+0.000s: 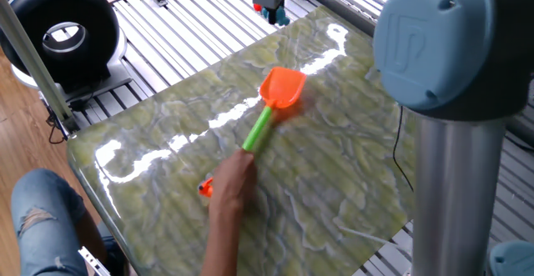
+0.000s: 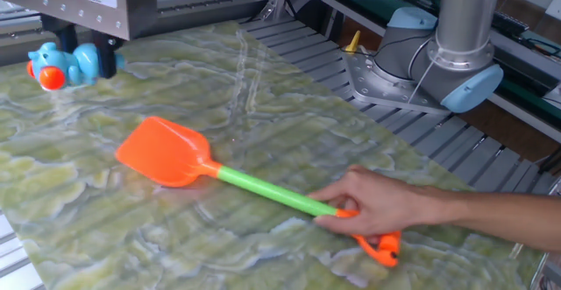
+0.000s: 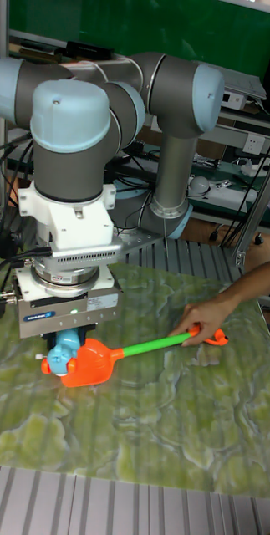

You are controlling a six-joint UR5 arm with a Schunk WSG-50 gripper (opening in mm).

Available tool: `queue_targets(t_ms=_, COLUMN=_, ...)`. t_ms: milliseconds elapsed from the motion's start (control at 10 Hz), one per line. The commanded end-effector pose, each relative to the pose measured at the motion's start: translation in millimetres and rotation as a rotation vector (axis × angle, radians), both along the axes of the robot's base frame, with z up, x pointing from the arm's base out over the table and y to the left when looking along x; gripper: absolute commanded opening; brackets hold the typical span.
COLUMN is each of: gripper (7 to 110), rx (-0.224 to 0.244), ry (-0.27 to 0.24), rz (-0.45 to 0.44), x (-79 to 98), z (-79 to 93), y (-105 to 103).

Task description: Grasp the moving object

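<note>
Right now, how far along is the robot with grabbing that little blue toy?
Looks done: the gripper is shut on the light-blue toy figure, which appears lifted clear of the marbled table. In hand: the toy hangs between the fingers, while a person's hand holds the orange scoop by its green handle. Left: apparently nothing but keeping the hold.

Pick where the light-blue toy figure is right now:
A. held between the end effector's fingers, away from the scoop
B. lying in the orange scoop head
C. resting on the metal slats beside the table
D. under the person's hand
A: the light-blue toy figure hangs in the end effector, clear of the orange scoop, which the person's hand holds by its handle.
</note>
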State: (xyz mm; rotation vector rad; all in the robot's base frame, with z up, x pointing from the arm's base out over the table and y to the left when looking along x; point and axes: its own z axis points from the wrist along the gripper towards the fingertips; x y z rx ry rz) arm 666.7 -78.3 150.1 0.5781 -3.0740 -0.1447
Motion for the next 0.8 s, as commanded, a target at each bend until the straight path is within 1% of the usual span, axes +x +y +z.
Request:
queue_targets(t_ms=0, gripper=7, rx=0.099, ry=-0.045, rz=-0.113, x=7.8, z=6.1, y=29.1)
queue_targets(t_ms=100, gripper=7, rx=0.088, ry=-0.068, rz=-0.143, x=13.5, z=5.6, y=27.2)
queue_targets(t_ms=200, gripper=7, rx=0.099, ry=-0.111, rz=-0.188, x=24.1, z=7.2, y=29.8)
queue_targets(t_ms=300, gripper=7, rx=0.101, ry=-0.138, rz=-0.231, x=30.1, z=9.0, y=29.2)
queue_targets(t_ms=400, gripper=7, rx=0.111, ry=-0.126, rz=-0.255, x=25.9, z=10.1, y=32.2)
queue_targets(t_ms=500, gripper=7, rx=0.087, ry=-0.082, rz=-0.256, x=11.8, z=9.1, y=28.5)
queue_targets(t_ms=600, gripper=7, rx=0.082, ry=-0.033, rz=-0.266, x=-2.9, z=8.1, y=31.1)
queue_targets(t_ms=700, gripper=7, rx=0.072, ry=0.031, rz=-0.265, x=-22.8, z=6.5, y=35.6)
